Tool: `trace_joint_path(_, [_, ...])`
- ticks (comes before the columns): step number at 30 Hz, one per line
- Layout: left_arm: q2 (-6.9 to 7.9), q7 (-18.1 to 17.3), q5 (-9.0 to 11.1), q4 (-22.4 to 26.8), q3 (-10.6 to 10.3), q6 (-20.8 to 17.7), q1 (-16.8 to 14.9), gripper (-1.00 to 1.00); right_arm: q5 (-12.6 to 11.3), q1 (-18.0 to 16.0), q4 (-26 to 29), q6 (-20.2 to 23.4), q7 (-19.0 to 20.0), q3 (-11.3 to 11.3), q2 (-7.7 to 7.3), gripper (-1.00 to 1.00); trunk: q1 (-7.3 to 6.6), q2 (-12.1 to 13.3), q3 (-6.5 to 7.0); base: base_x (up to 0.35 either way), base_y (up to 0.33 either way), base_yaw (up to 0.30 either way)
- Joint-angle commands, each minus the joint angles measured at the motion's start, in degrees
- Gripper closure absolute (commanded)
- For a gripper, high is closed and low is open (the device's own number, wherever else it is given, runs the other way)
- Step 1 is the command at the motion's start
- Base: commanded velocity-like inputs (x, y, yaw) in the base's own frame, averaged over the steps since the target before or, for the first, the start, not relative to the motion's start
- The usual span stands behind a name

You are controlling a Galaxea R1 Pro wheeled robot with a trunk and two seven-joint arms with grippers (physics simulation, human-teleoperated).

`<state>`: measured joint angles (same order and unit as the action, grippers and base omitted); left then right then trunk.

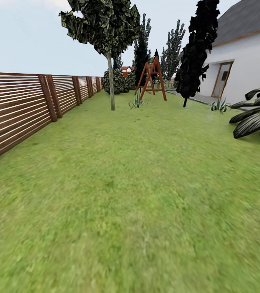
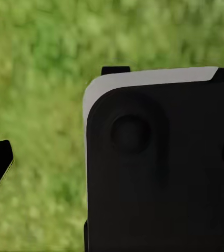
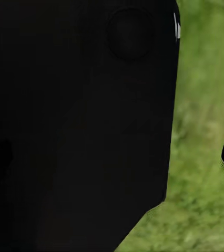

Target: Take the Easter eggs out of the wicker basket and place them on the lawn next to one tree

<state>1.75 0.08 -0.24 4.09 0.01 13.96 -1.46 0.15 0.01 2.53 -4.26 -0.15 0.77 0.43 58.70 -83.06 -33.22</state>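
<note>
Jaws of both arms cannot be judged: the left wrist view gives a large black block with a pale edge over blurred grass, and the right wrist view a similar black mass, most likely parts of the robot's own body, with a dark tip cut off at the frame's border in each. Whether either pair is spread or pressed together, or pinching anything, I cannot tell.

From the head view, the wide bright green lawn runs ahead between the brown horizontal-slat wooden fence along its left edge and the white house with a grey roof at the right. A tall tree with a bare grey-brown trunk and leafy crown stands far up the lawn, near a red-brown wooden swing frame and a dark cone-shaped tree. A short palm's dark fronds are cut off at the right edge.

My reading is that the robot is travelling, searching; the next move calls for finding the basket and eggs, whose whereabouts these views do not settle.
</note>
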Motion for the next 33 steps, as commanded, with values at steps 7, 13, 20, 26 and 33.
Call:
trace_joint_path(7, [0.01, 0.0, 0.0, 0.0, 0.0, 0.2, 0.0, -1.0, -0.3, 0.0, 0.0, -0.1, 0.0, 0.2, 0.01, -1.0, 0.03, 0.0, -0.05, 0.336, 0.0, 0.0])
trace_joint_path(13, [0.01, 0.0, 0.0, -0.1, 0.0, 0.2, 0.0, -1.0, -0.3, 0.0, -0.3, -0.1, 0.0, 0.1, 0.01, -1.0, 0.03, 0.0, -0.05, 0.336, 0.0, 0.0])
trace_joint_path(20, [0.01, 0.0, 0.0, 0.0, 0.0, 0.2, 0.0, -1.0, -0.3, 0.0, -0.3, -0.1, 0.0, 0.1, 0.01, -1.0, 0.03, 0.0, -0.05, 0.336, 0.0, 0.0])
trace_joint_path(26, [0.01, 0.0, 0.0, -0.1, 0.0, 0.2, 0.0, -1.0, -0.3, 0.0, -0.4, -0.1, 0.0, 0.1, 0.01, -1.0, 0.03, 0.0, -0.24, 0.336, 0.0, -0.041])
trace_joint_path(33, [0.01, 0.0, 0.0, -0.1, 0.0, 0.2, 0.0, -1.0, -0.3, 0.0, -0.1, -0.2, 0.0, 0.2, -0.04, -1.0, 0.03, 0.0, -0.71, 0.336, 0.0, -0.146])
